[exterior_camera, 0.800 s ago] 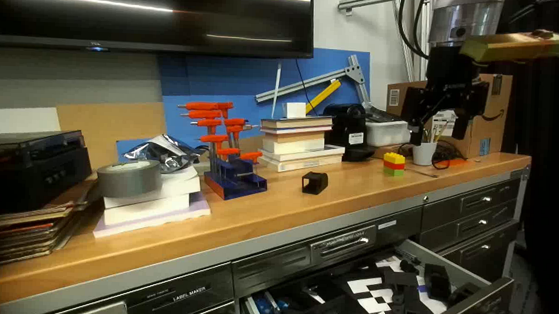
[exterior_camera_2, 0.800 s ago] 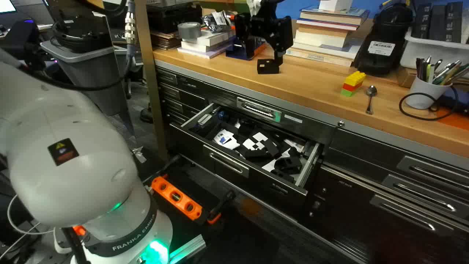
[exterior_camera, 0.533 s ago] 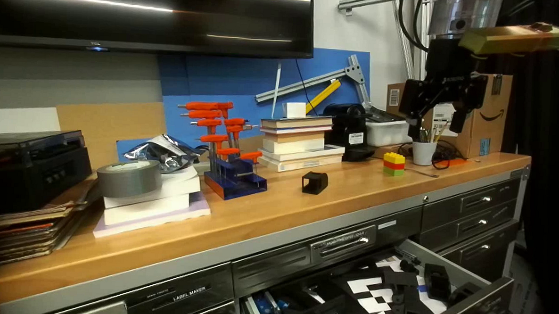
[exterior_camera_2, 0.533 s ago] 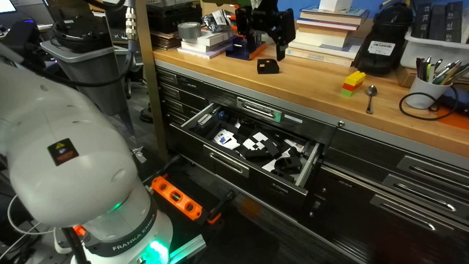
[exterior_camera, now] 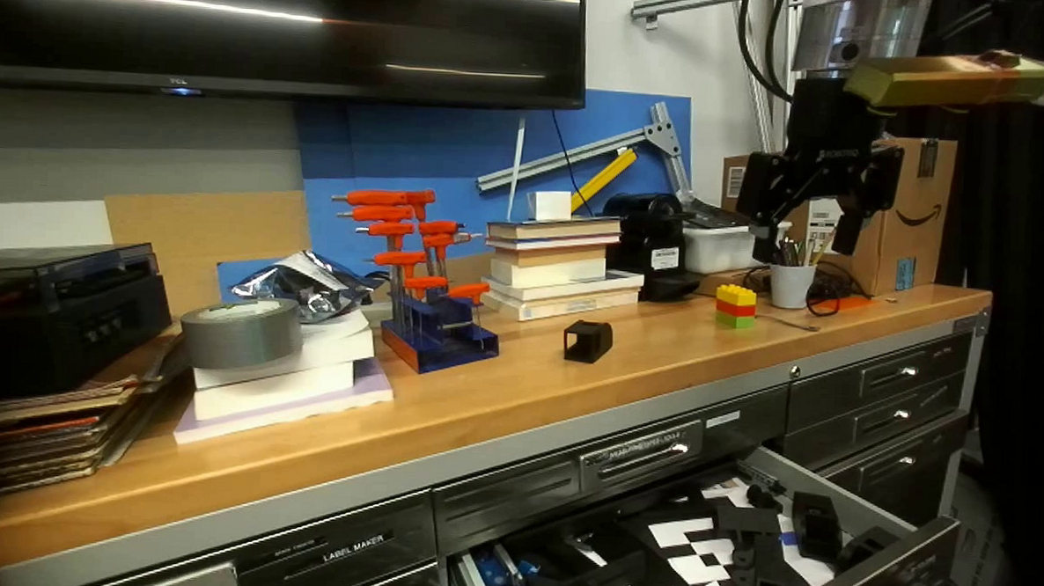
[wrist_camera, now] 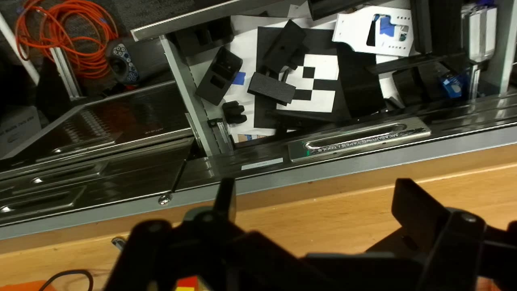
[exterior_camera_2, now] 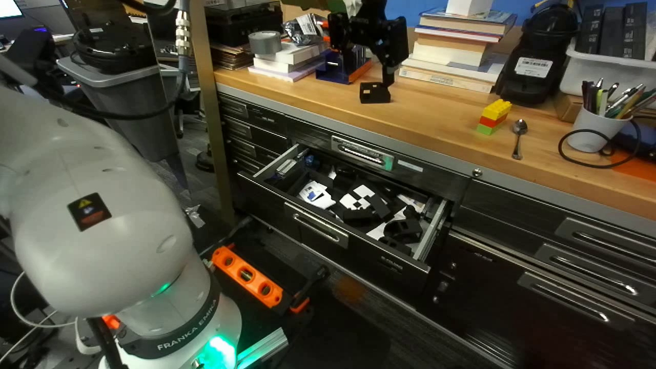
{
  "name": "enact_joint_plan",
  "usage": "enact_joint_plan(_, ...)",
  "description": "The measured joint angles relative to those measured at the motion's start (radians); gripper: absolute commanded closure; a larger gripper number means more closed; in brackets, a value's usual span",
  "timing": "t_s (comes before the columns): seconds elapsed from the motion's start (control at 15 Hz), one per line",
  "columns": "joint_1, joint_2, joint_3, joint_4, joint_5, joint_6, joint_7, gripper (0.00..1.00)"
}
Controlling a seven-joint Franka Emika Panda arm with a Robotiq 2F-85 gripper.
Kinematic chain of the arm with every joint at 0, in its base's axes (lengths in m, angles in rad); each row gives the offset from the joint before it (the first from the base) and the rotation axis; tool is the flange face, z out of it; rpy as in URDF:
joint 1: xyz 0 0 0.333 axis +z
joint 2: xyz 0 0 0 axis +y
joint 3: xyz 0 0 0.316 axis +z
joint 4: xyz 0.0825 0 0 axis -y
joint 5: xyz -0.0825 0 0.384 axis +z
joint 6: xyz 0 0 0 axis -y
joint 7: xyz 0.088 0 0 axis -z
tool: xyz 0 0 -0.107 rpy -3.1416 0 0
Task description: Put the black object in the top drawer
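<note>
Pulled-out drawer (exterior_camera_2: pixel 370 254): black parts (wrist_camera: pixel 271 88), a checkered black-and-white piece (wrist_camera: pixel 303 83) inside | black object (exterior_camera: pixel 592 341): on the table (exterior_camera: pixel 669 352), near the tall book stack (exterior_camera: pixel 554 272) | white cup (exterior_camera: pixel 792 288): pens (exterior_camera_2: pixel 617 105) standing in it | pale bin (exterior_camera_2: pixel 607 77): dark boxes (exterior_camera_2: pixel 615 33) inside | jaws: spread wide, table showing between them in the wrist view

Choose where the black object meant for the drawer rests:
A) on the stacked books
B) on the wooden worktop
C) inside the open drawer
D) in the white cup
B: in both exterior views the black object sits on the worktop, between the blue tool stand and the toy bricks.
</note>
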Motion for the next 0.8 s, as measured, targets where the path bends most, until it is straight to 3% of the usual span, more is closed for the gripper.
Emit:
enact_joint_plan(0.33, 0.043, 0.058, 0.038, 0.036, 0.106, 0.030, 0.098, 0.00)
enact_joint_plan(0.8, 0.076, 0.255, 0.106, 0.182, 0.294, 0.133, 0.379, 0.00)
